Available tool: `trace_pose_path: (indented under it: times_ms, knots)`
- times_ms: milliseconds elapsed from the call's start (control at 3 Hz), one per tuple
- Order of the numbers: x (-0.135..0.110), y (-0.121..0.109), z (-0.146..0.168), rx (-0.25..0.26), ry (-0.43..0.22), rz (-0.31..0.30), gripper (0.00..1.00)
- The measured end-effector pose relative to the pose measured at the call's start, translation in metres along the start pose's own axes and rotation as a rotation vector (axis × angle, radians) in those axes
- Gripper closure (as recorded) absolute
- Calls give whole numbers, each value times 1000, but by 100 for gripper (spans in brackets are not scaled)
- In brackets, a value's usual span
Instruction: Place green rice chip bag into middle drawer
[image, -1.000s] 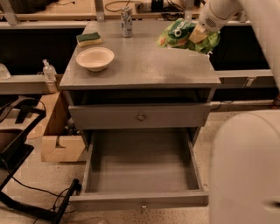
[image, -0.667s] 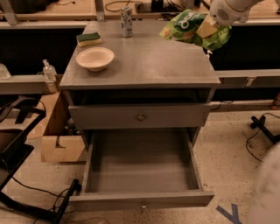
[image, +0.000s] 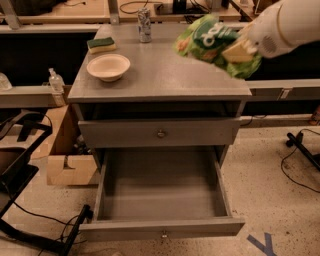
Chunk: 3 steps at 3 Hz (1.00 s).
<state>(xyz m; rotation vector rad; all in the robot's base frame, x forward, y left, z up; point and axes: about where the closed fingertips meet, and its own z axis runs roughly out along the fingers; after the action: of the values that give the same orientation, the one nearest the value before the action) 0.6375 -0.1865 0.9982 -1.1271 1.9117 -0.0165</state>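
- Presently, one green rice chip bag (image: 212, 42): crumpled bright green foil with white rounded lettering on a dark green patch and paler yellowish print at the lower edge. It is held in the air above the right rear part of the counter (image: 165, 82).
- One pincer (image: 239, 50): upper right, on a white arm (image: 290, 25), clamped on the bag's right end.
- Two knobbed grey drawers: the middle drawer (image: 162, 227) stands open; the upper drawer (image: 125, 134) is closed.
- On the counter: one cream bowl (image: 108, 66), one green-and-yellow sponge (image: 101, 45), one can (image: 144, 25).
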Motion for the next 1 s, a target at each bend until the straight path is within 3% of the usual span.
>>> trace_pose_path:
  times_ms: [333, 667, 1000]
  knots:
    - [39, 61, 33, -128, -21, 29, 100]
    - [63, 100, 56, -205, -6, 12, 100]
    - [63, 100, 56, -205, -6, 12, 100]
